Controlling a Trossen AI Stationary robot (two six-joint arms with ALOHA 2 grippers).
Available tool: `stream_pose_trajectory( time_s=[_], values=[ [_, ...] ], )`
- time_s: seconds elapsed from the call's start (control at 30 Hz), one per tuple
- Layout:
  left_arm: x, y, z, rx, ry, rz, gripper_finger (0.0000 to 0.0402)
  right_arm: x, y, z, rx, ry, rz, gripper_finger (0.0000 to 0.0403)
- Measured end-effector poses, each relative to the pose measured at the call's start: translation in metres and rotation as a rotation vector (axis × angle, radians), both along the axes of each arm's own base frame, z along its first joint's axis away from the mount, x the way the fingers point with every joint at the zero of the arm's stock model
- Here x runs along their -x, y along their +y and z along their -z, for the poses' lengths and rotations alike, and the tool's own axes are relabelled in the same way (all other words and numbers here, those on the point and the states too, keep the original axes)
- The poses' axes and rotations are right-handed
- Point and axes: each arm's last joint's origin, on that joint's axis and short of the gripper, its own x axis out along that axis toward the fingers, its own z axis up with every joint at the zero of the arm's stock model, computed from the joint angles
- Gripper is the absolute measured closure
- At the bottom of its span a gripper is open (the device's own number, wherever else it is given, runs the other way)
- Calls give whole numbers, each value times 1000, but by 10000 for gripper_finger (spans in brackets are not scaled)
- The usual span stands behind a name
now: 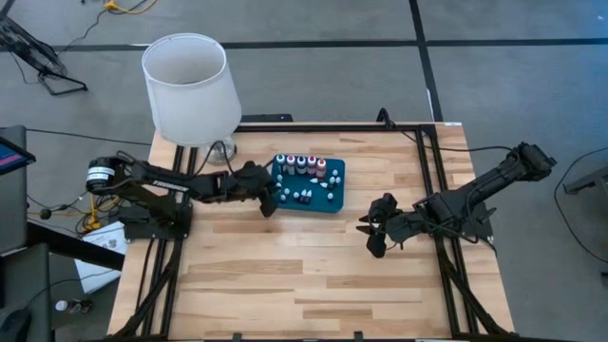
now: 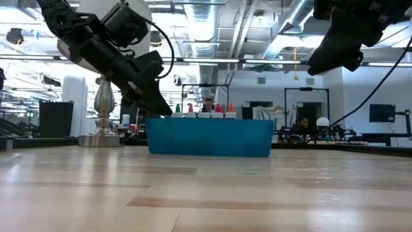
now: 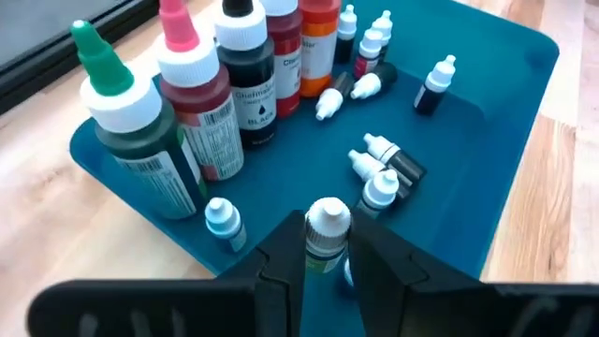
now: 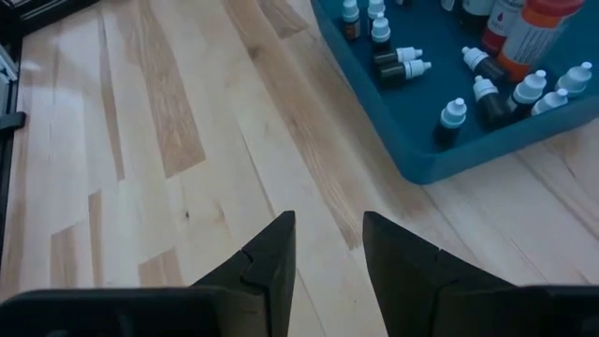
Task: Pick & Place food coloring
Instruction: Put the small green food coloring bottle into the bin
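On the wooden table (image 1: 304,266), left pincer (image 3: 328,267) grips small bottle (image 3: 327,234); right pincer (image 4: 328,245) partly open.

From my low view the teal tray (image 2: 209,137) wall hides nearly all the food coloring (image 2: 203,111); I see only cap tips along its top edge. In my left wrist picture the left gripper (image 3: 328,267) fingers cover the lower body of the small bottle (image 3: 328,229) between them (its colour I cannot tell). Upper right of my right wrist picture, the orange bottle (image 4: 538,28) is cut off.
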Motion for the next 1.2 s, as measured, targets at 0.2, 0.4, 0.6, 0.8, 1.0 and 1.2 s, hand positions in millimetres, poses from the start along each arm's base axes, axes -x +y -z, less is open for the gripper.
stream_pose_trajectory(
  time_s=[0.2, 0.4, 0.6, 0.8, 1.0, 1.2],
  values=[
    [1, 7, 0, -13, 10, 3, 335, 0, 0, 0, -3, -1, 2, 287],
    [2, 9, 0, -26, 17, 6, 328, 0, 0, -1, -6, -8, 2, 287],
    [-2, 9, 9, -12, 43, 56, 335, 0, 0, 0, -6, -8, 3, 287],
    [-9, 10, 18, 9, 12, 46, 330, -1, 0, -1, -8, -10, 3, 287],
    [-10, 10, 19, 5, 16, 46, 329, -1, 0, -1, -8, -9, 3, 287],
    [-10, 10, 19, 0, 20, 42, 329, -1, 0, -1, -9, -9, 1, 287]
  ],
)
